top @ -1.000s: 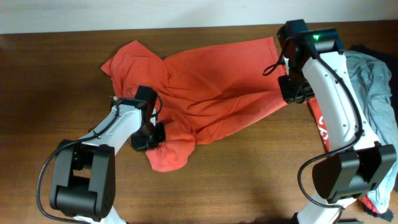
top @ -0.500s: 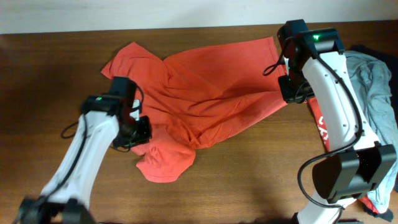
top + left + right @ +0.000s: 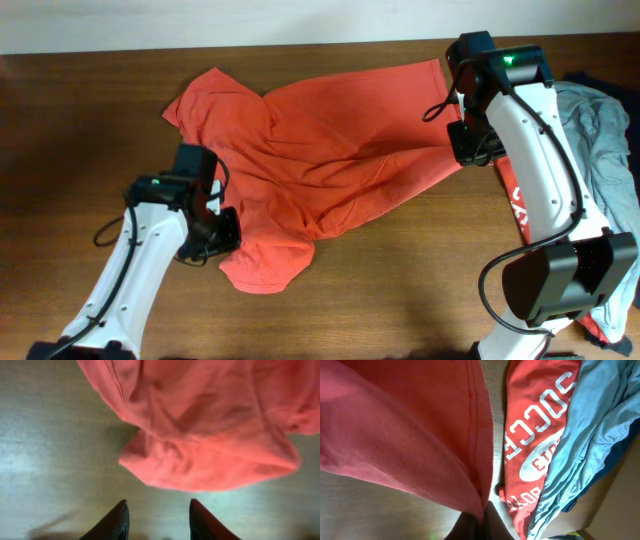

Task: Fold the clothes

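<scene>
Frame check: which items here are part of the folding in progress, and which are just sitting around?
In play: orange shirt, spread on the table; right gripper, shut on its edge; left gripper, open, just short of its lower fold.

Lying about: grey-blue garment and red printed garment, heaped at the right edge, untouched.

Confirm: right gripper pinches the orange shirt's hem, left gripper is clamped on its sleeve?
No. The left gripper is open, short of the sleeve, holding nothing, as the left wrist view shows. The right gripper does pinch the hem of the orange shirt.
</scene>
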Controlling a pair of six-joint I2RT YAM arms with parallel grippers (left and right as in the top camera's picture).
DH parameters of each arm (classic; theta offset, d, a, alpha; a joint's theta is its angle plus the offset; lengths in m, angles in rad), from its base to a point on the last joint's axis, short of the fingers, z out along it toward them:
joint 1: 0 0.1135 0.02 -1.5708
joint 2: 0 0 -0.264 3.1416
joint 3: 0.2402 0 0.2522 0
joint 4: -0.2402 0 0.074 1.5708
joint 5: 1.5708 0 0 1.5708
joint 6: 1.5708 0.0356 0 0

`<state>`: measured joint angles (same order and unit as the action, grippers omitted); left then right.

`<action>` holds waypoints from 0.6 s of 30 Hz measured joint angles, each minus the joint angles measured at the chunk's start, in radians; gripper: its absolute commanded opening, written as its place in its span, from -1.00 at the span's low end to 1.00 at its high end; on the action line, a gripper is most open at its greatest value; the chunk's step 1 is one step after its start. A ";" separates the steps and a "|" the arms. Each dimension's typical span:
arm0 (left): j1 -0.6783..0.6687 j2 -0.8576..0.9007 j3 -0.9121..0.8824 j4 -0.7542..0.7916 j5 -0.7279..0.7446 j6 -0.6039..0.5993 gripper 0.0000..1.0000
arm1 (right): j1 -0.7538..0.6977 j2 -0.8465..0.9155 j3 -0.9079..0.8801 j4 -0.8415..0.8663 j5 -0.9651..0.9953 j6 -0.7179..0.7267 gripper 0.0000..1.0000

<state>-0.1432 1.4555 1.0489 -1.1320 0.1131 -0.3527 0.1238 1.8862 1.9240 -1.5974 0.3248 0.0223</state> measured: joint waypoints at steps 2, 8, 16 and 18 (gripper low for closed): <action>0.000 0.000 -0.053 0.065 -0.013 -0.003 -0.22 | 0.000 0.000 0.000 0.000 0.000 0.000 -0.92; 0.000 0.001 -0.178 0.192 -0.044 -0.008 -0.18 | 0.000 0.000 0.000 -0.002 0.000 0.000 -0.92; 0.000 0.029 -0.222 0.281 -0.074 -0.004 -0.04 | 0.000 0.000 0.000 -0.007 -0.003 0.000 -0.92; 0.000 0.064 -0.222 0.296 -0.072 0.012 -0.04 | 0.000 0.000 0.000 -0.006 -0.004 0.000 -0.92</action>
<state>-0.1432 1.5200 0.8272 -0.8356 0.0406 -0.3405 0.1238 1.8862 1.9240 -1.6039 0.3210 0.0227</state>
